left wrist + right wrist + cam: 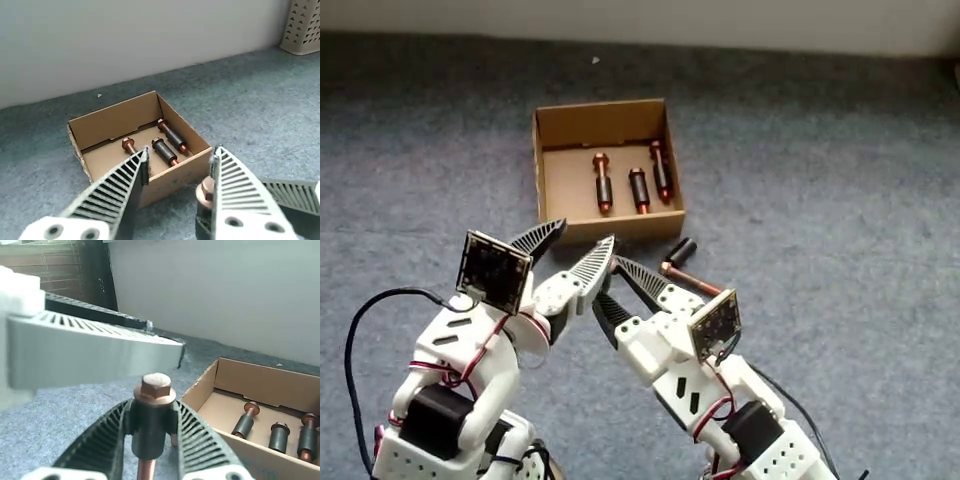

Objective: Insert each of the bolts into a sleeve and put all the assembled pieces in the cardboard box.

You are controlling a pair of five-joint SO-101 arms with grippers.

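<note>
The cardboard box (610, 111) holds three assembled pieces (639, 188), copper bolts in black sleeves, also seen in the left wrist view (172, 136) and the right wrist view (278, 436). My right gripper (153, 405) is shut on a fourth bolt-in-sleeve piece (149, 430), held upright just in front of the box. My left gripper (181, 150) is open right beside it, its fingers (590, 264) spread over the box's near wall. A loose copper bolt (690, 278) and a loose black sleeve (680, 248) lie on the carpet by the box's front right corner.
Grey carpet (840, 200) covers the floor all around. The two grippers are crowded together near the box's front wall (175, 175). A light wall (150, 40) runs behind the box, and a perforated basket (304, 25) stands far off.
</note>
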